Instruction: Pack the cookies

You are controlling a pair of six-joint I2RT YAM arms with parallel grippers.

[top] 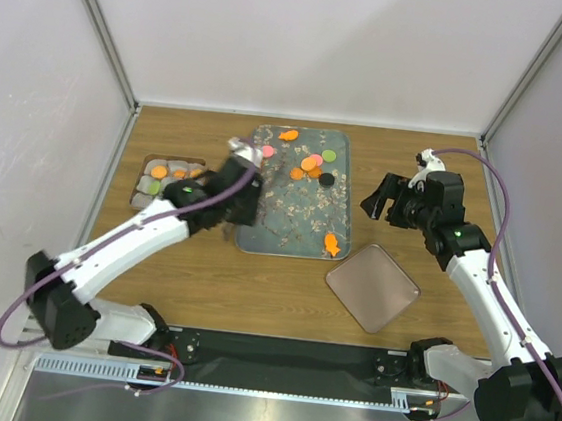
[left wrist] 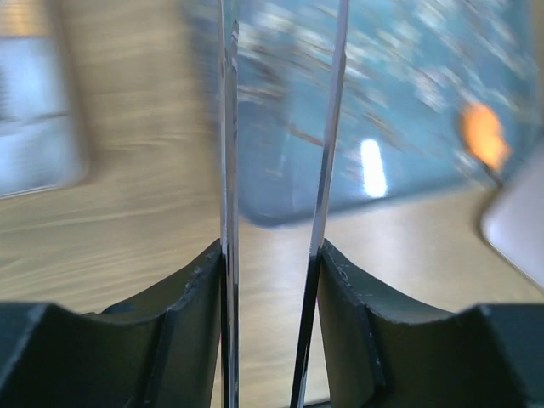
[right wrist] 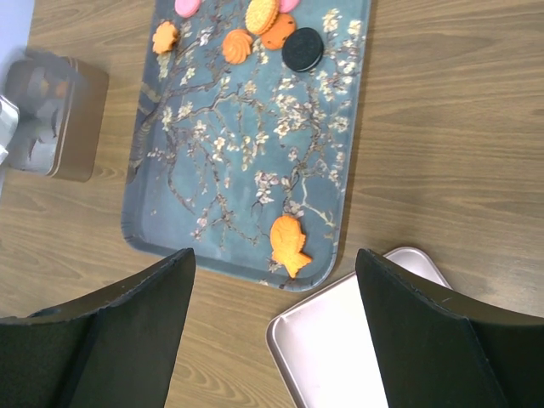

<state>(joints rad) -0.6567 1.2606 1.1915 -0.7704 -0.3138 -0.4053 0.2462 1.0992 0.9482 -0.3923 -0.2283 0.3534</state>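
Observation:
Cookies lie on the floral tray (top: pixel 294 227): an orange fish (top: pixel 289 135) at the far edge, a pink disc (top: pixel 267 152), orange discs (top: pixel 309 162), a green one (top: pixel 329 156), a black one (top: pixel 326 179) and a second fish (top: pixel 331 244) near the front corner. More cookies (top: pixel 159 171) sit in the tin box (top: pixel 144 199) on the left. My left gripper (top: pixel 235 171) (left wrist: pixel 272 255) hangs over the tray's left edge, holding thin tongs (left wrist: pixel 327 153) whose tips are out of view. My right gripper (top: pixel 383 196) (right wrist: pixel 274 255) hovers open to the right of the tray.
The box's square metal lid (top: pixel 372 285) (right wrist: pixel 357 340) lies on the table in front of the tray's right corner. The black cookie (right wrist: pixel 302 49) and the tin box (right wrist: pixel 55 119) show in the right wrist view. White walls enclose the table on three sides.

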